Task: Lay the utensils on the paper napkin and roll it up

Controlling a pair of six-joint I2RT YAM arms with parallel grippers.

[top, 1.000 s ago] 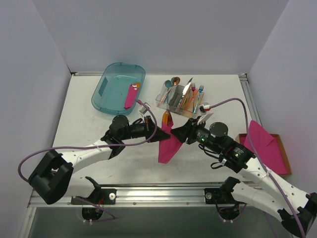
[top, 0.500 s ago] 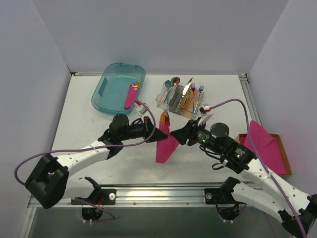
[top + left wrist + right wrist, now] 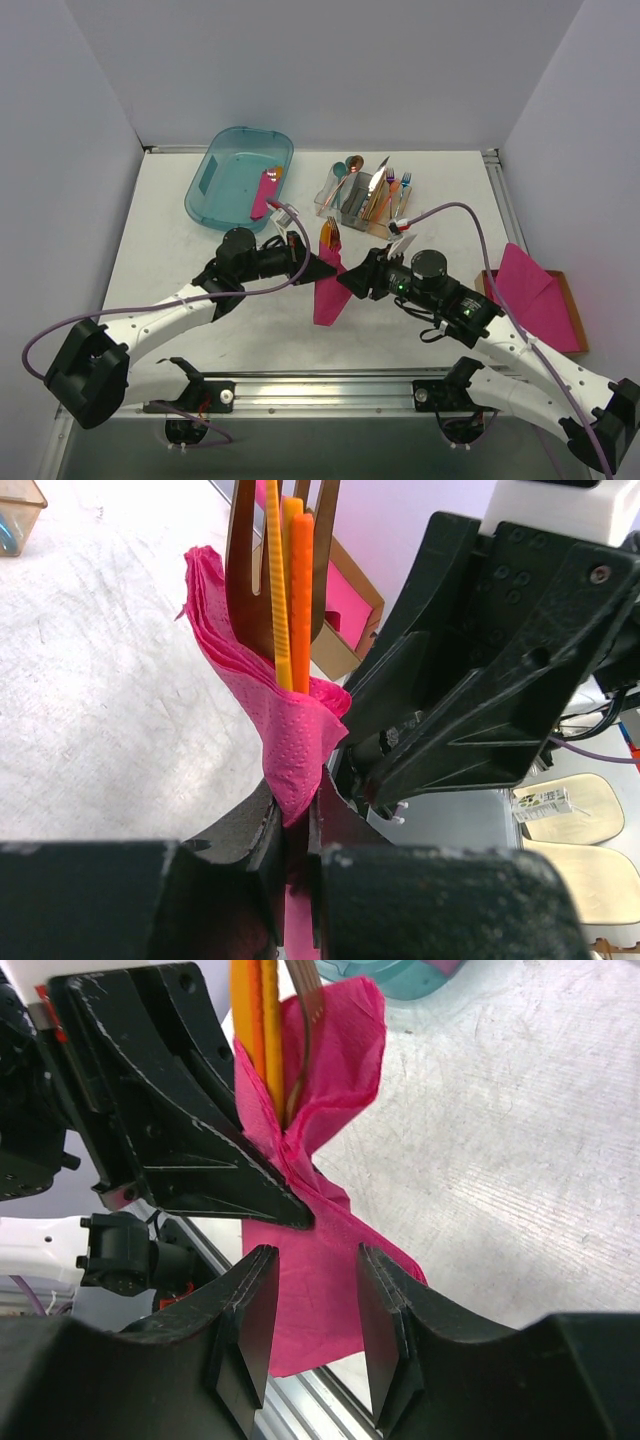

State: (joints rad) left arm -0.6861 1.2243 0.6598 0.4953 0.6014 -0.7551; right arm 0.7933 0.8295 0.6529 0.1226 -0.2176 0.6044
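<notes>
My left gripper (image 3: 322, 268) is shut on the magenta paper napkin (image 3: 329, 297), which hangs wrapped loosely round copper-orange utensils (image 3: 329, 236) whose tines stick out above it. In the left wrist view the napkin (image 3: 285, 735) is pinched between my fingers, with the fork tines (image 3: 282, 570) above. My right gripper (image 3: 352, 281) is open right beside the napkin, its fingers (image 3: 385, 1310) on either side of the hanging lower part (image 3: 315, 1305), not touching it. The left gripper's black fingers (image 3: 190, 1130) show in the right wrist view.
A teal bin (image 3: 240, 176) at the back left holds a rolled pink napkin bundle (image 3: 265, 192). A clear caddy (image 3: 362, 200) of mixed cutlery stands at the back middle. A brown tray with a stack of pink napkins (image 3: 535, 292) lies at the right edge.
Both grippers and the napkin bundle have shifted a little left. The right gripper has let go of the napkin and now stands open beside it.
</notes>
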